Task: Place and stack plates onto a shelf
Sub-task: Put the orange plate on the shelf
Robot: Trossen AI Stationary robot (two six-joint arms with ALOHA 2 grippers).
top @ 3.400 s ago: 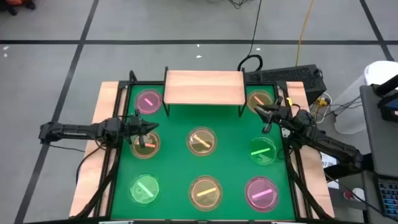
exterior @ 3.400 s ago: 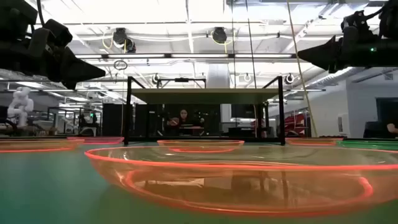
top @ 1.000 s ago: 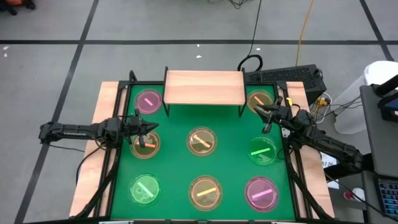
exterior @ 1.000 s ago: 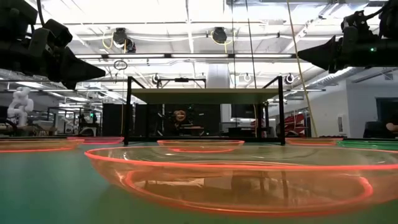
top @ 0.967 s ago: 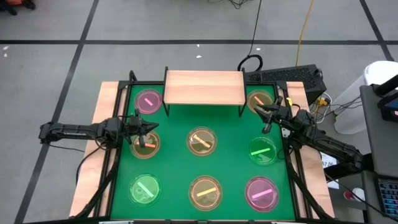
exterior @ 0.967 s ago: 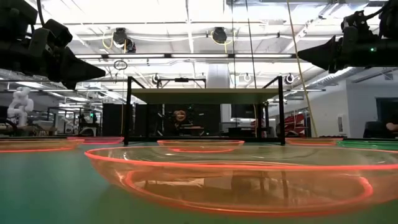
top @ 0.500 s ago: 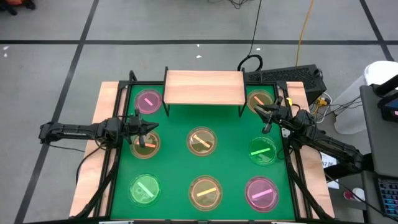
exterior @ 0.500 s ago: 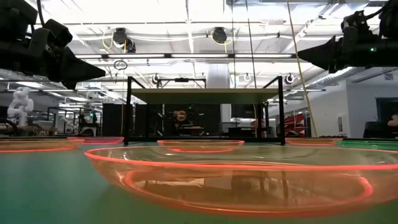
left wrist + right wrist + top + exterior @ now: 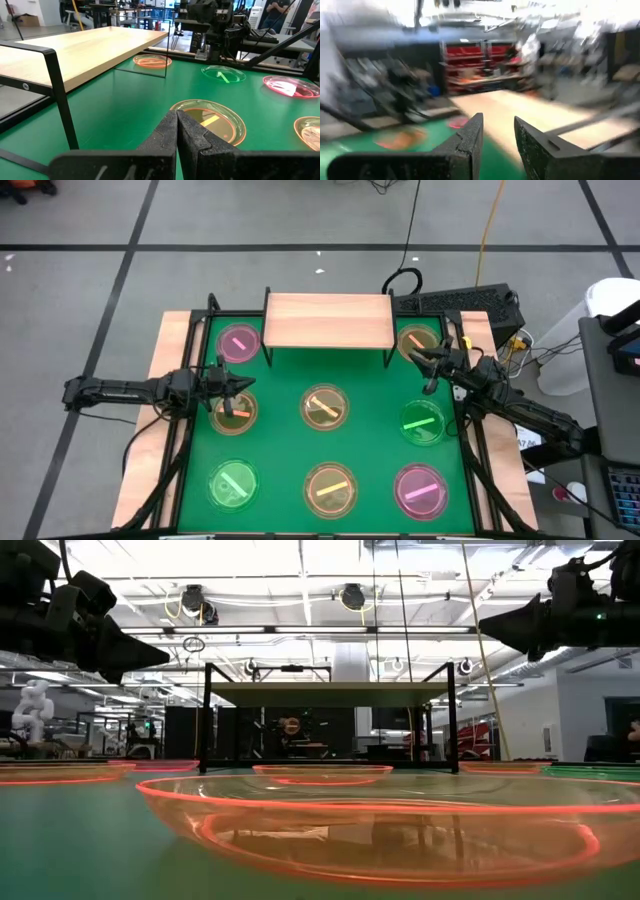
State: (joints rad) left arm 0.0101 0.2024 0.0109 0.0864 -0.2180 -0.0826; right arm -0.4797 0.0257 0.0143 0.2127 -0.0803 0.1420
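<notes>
Mat: large green mat (image 9: 380, 430) covered the table between bare light-wood side strips.
Shelf: small rectangular light-wood board on thin black metal legs (image 9: 328, 320), stood at the middle of the mat's far edge; nothing lay on its top.
Plates, far row: pink translucent round plate (image 9: 238, 343) beside the shelf's left end; orange translucent round plate (image 9: 417, 340) beside its right end.
Plates, middle row: orange translucent plate (image 9: 236, 412) near the mat's left edge; orange-yellow translucent plate (image 9: 325, 407) at the mat's centre; green translucent plate (image 9: 422, 423) near the right edge.
Plates, near row: green translucent plate (image 9: 233, 484) at the near left corner; orange translucent plate (image 9: 331, 488) at the middle of the near edge; pink translucent plate (image 9: 420, 490) at the near right corner.
Stripe: each plate bore a bright diagonal stripe across its centre.
Left gripper: left gripper (image 9: 176, 131) hung in the air above the left middle-row orange plate, fingers pressed together, holding nothing.
Right gripper: right gripper (image 9: 498, 142) hung in the air near the shelf's right end, by the far-row orange plate, fingers a little apart with nothing between them.
</notes>
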